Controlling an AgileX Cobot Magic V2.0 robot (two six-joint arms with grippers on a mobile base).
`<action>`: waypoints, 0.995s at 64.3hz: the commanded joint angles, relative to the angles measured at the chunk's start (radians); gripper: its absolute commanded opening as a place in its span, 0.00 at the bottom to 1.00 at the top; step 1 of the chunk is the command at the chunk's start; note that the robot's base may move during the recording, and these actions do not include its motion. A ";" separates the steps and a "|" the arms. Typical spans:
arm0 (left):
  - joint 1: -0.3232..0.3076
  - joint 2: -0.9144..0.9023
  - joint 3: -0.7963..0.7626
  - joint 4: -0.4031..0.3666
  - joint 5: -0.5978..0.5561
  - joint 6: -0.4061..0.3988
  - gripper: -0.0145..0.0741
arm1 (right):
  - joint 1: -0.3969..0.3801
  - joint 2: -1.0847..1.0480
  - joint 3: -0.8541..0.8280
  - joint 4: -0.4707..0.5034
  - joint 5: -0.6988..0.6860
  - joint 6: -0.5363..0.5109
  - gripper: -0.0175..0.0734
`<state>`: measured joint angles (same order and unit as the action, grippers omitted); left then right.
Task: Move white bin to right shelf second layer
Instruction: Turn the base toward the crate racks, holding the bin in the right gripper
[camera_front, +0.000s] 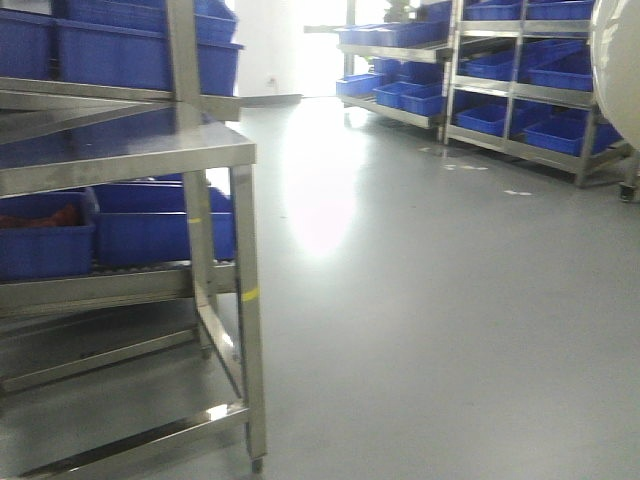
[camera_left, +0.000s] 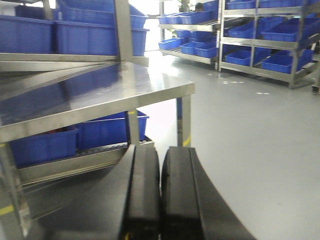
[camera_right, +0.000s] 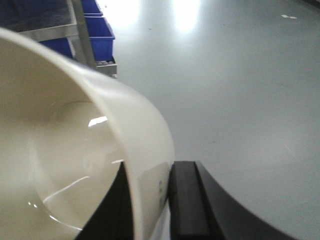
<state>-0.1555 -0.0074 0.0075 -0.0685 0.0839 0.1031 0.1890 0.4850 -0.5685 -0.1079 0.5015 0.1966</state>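
Here, one white bin (camera_right: 60, 150) hangs over the grey floor (camera_right: 240, 75). Its wall is pinched between the two black fingers of the right gripper (camera_right: 150, 185), one inside the tub and one outside. The left gripper (camera_left: 161, 152) carries nothing, its two fingers pressed almost together. Beside it stands one steel table (camera_left: 100, 92), with two blue crates (camera_left: 107, 131) on the level beneath. Two racks (camera_front: 451, 80) of further crates stand far across the room.

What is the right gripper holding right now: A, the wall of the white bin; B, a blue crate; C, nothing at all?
A: in the right wrist view the right gripper clamps the wall of the white bin, one finger inside and one outside.
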 joint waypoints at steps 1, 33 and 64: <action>-0.004 -0.014 0.037 -0.005 -0.084 -0.004 0.26 | -0.005 0.009 -0.033 -0.006 -0.104 0.001 0.23; -0.004 -0.014 0.037 -0.005 -0.084 -0.004 0.26 | -0.005 0.009 -0.033 -0.006 -0.104 0.001 0.23; -0.004 -0.014 0.037 -0.005 -0.084 -0.004 0.26 | -0.005 0.009 -0.033 -0.006 -0.104 0.001 0.23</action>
<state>-0.1555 -0.0074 0.0075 -0.0685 0.0839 0.1031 0.1890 0.4850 -0.5685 -0.1079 0.5015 0.1966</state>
